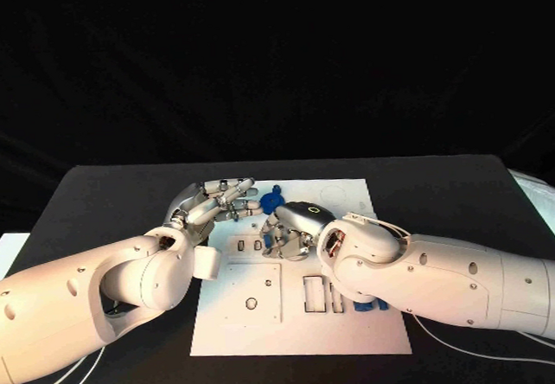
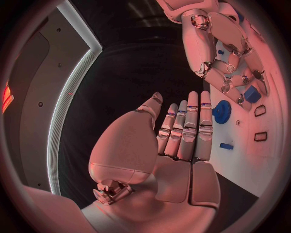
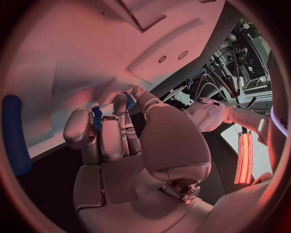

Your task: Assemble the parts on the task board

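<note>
- Left hand (image 1: 218, 204) flat, fingers stretched out, holding nothing, at the task board's (image 1: 360, 326) far-left edge, raised clear of it.
- Right hand (image 1: 292, 228) curled down over the board's upper middle, opening above a small blue part (image 3: 97, 118).
- Blue gear (image 2: 222, 111) on the board just beyond the left fingertips; another blue part (image 1: 367, 305) by the right forearm.
- Black bench (image 1: 103, 201). No readable writing.

White task board (image 1: 297, 316), seemingly blue parts (image 1: 273, 198)

White arms (image 1: 71, 298), silver many-fingered hands (image 1: 216, 204)
</note>
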`<state>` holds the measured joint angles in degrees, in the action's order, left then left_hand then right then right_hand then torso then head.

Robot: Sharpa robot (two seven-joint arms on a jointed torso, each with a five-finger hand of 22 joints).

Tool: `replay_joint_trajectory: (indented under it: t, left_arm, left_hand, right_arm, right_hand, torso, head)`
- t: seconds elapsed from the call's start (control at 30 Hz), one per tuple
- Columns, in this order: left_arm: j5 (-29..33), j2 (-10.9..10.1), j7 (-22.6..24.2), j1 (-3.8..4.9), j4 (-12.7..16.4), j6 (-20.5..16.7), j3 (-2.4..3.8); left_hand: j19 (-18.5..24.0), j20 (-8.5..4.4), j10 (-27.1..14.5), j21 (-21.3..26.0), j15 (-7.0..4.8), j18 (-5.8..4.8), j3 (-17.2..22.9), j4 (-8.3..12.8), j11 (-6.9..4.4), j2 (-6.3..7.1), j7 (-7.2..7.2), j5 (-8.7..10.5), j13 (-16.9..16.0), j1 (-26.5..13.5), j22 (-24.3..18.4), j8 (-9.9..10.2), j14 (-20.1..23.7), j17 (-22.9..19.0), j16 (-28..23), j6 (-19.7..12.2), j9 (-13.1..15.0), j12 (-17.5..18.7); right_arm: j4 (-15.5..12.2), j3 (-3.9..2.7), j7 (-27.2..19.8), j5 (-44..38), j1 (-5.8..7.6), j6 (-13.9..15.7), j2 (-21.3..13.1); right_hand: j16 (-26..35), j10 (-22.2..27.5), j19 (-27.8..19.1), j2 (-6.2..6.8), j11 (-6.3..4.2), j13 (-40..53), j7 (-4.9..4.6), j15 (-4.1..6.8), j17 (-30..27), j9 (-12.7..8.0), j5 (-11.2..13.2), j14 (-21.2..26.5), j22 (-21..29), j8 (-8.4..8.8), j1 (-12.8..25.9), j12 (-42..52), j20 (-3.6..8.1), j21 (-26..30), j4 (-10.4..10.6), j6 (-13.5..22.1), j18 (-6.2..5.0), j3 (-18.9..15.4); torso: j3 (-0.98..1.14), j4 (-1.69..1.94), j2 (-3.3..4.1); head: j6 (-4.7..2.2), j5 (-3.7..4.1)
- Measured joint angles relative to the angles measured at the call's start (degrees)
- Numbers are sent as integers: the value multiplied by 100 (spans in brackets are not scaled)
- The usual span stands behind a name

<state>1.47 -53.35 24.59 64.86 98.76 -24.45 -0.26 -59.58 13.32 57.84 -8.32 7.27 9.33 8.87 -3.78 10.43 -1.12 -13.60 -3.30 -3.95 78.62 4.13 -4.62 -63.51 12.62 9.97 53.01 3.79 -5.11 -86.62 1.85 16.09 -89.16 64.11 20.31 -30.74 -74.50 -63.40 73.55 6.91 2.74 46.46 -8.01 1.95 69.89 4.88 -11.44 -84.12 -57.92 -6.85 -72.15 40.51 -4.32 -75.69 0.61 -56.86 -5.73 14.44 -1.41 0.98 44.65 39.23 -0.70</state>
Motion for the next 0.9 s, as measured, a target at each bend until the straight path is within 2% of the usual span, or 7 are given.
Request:
replay_joint_trajectory:
  t: [0.17,0.37,0.5,0.6,0.8,0.83,0.9]
  left_arm:
    - [0,4,-6,0,-21,11,0]
    - [0,5,-11,0,-51,20,0]
    - [0,4,-11,0,-70,22,0]
    - [0,3,-12,0,-90,22,-1]
    - [0,5,-16,-1,-151,21,-2]
    - [-3,4,-19,-1,-164,20,-2]
    - [-24,-1,-41,-1,-197,17,-2]
  left_hand:
    - [0,0,0,0,0,0,0,0,0,0,0,0,0,0,0,0,0,0,0,0,0,0]
    - [0,0,0,0,0,0,0,0,0,0,0,0,0,0,0,0,0,-1,0,0,0,0]
    - [0,0,0,0,0,1,0,0,0,0,0,0,0,0,0,0,0,-1,0,0,0,0]
    - [0,0,0,0,0,0,16,16,0,0,0,0,0,0,-5,0,0,-1,0,0,0,0]
    - [-13,-13,0,0,0,0,17,17,0,0,0,0,0,0,-5,0,0,3,0,0,0,0]
    - [-59,-31,39,0,-26,6,22,22,-16,0,15,0,-3,0,-2,0,-53,29,5,24,0,0]
    - [-280,-107,305,-73,-129,88,41,41,-101,-1,65,0,-53,-1,41,-17,-341,138,154,171,13,-92]
  right_arm:
    - [-116,1,-35,-14,-23,328,-45]
    - [-334,-5,-137,-32,-54,798,-200]
    - [-483,-27,-222,-33,-54,994,-357]
    - [-598,-39,-285,-31,-33,1056,-502]
    - [-912,-56,-478,31,119,1024,-990]
    - [-962,-56,-523,59,146,1001,-1079]
    - [-1054,-56,-667,183,228,930,-1295]
  right_hand:
    - [35,53,-21,89,49,-22,-32,-38,-43,-61,0,3,57,83,-4,0,-21,44,-13,199,1,-124]
    - [66,91,-41,88,71,-47,-56,-63,-62,-89,-33,20,105,118,-3,0,-41,71,-17,282,0,-175]
    - [66,111,-41,88,92,-53,-73,-63,-67,-96,-33,20,114,140,-3,30,-41,94,-6,339,0,-227]
    - [89,111,-62,88,92,-60,-78,-71,-67,-101,-33,12,129,140,-3,30,-62,94,3,344,0,-284]
    - [89,111,-61,88,92,-60,-97,-83,-67,-101,-55,0,130,139,-3,68,-62,93,18,363,1,-346]
    - [89,111,-61,88,92,-60,-97,-83,-64,-101,-67,0,124,139,-3,85,-62,93,10,363,0,-353]
    - [89,111,-49,31,92,-59,-93,-83,-47,-97,-79,0,86,139,-60,113,-75,93,10,360,1,-353]
  torso:
    - [2,2,0]
    - [9,4,-3]
    - [10,0,-4]
    - [10,-3,-9]
    - [7,-1,-36]
    - [7,-2,-44]
    - [7,-3,-64]
  head:
    - [-5,6]
    - [-9,12]
    - [-9,12]
    - [-17,4]
    - [-8,-3]
    - [-6,-4]
    - [-3,-4]
